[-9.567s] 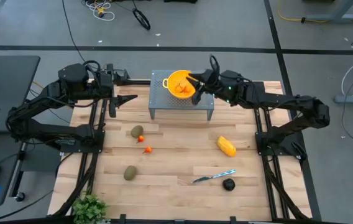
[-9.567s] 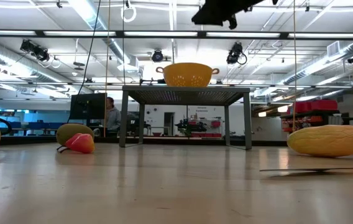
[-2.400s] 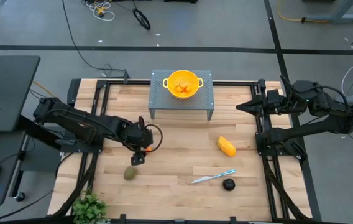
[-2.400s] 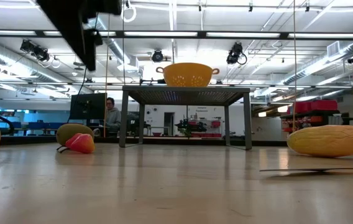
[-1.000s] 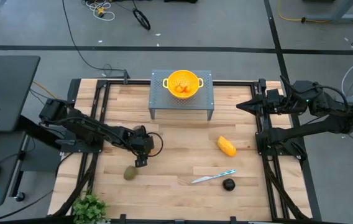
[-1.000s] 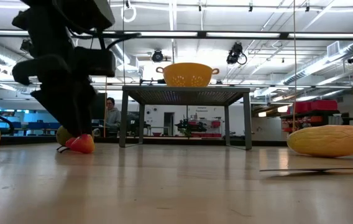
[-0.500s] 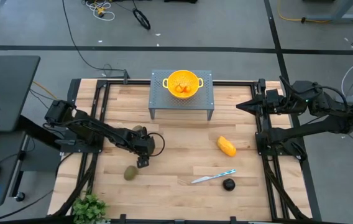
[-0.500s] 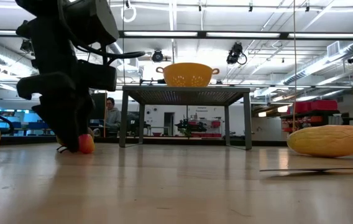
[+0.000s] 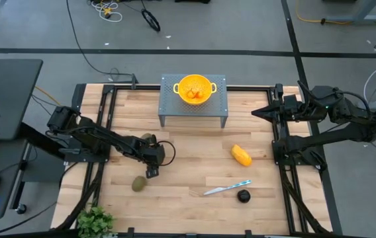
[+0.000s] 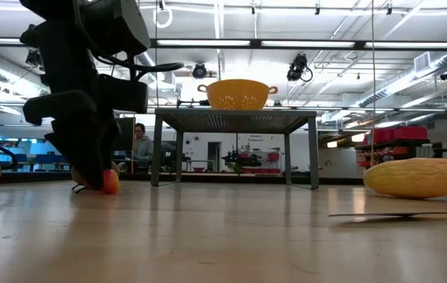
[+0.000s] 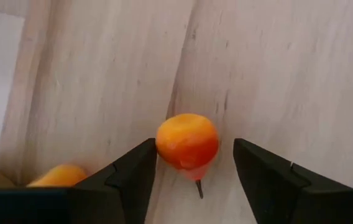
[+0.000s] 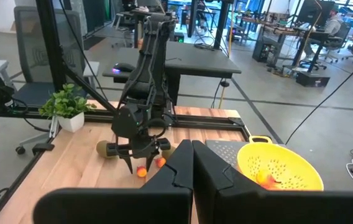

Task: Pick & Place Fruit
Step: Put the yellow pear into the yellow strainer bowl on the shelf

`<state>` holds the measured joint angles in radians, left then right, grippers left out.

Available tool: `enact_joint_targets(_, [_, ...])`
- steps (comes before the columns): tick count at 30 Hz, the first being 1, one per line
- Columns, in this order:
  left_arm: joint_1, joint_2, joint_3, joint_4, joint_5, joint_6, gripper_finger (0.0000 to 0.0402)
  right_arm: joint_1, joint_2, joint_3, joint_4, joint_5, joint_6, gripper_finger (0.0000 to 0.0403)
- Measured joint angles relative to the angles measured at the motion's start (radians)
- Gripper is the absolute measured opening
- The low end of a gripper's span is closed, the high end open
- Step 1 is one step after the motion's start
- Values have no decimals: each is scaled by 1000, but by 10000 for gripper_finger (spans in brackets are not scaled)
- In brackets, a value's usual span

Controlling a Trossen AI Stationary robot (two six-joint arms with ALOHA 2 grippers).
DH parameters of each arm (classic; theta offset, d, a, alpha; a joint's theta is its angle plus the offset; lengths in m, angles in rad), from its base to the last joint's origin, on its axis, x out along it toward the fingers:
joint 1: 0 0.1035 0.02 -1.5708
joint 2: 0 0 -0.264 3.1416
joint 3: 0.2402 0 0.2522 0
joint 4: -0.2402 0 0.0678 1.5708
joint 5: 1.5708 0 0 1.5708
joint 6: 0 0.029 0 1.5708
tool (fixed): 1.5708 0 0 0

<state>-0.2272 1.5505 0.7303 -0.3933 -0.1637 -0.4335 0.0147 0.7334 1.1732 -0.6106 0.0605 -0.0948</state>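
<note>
Orange-red fruit [image 11: 187,141] between left claw [image 11: 192,180] fingers, stem in plain view

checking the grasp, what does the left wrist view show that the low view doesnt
Only the left wrist view: the open left gripper straddling the small round orange-red fruit, one finger touching it, a gap at the other; a second orange piece nearby. Only the low view: the yellow perforated bowl on the grey metal stand. Both: the wooden table.

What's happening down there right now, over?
Left gripper open around small orange fruit. Right gripper shut, parked at table's side. Second orange piece close beside.
</note>
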Motion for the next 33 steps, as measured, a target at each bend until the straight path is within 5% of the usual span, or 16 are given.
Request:
enact_joint_targets(14, [26, 0, 0, 2, -10, 1, 157, 0, 0, 0, 0, 2, 0, 0])
enact_joint_targets(33, [26, -27, 75, -69, 10, 95, 145, 0, 0, 0, 1, 1, 0, 0])
